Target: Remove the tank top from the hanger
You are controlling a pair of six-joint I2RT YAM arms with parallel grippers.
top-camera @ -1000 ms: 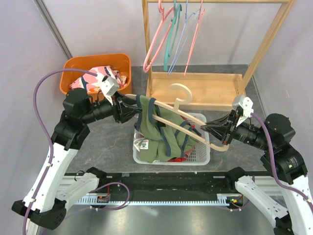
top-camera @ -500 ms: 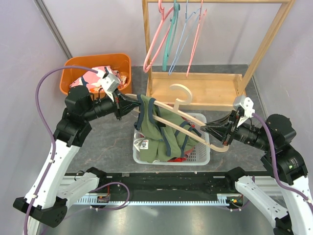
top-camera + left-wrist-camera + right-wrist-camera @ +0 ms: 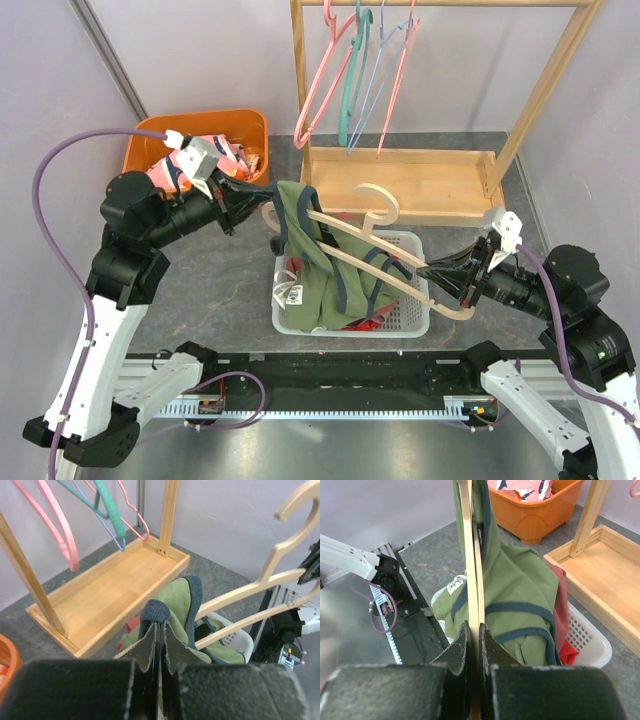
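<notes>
Lower folds of the tank top [image 3: 312, 285] are lying inside the white basket [image 3: 400, 323]; the rest is hanging on the wooden hanger [image 3: 469, 555] above it. The left pincer [image 3: 159, 647], reaching rightwards, is pinching its navy-trimmed strap. The right pincer [image 3: 474, 635], reaching leftwards, is clamping the hanger's bar.

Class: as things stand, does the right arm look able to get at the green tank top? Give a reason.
Probably not. The right gripper is shut on the wooden hanger and would have to let go first. Otherwise nothing stands between it and the tank top, whose strap the left gripper pinches.
</notes>
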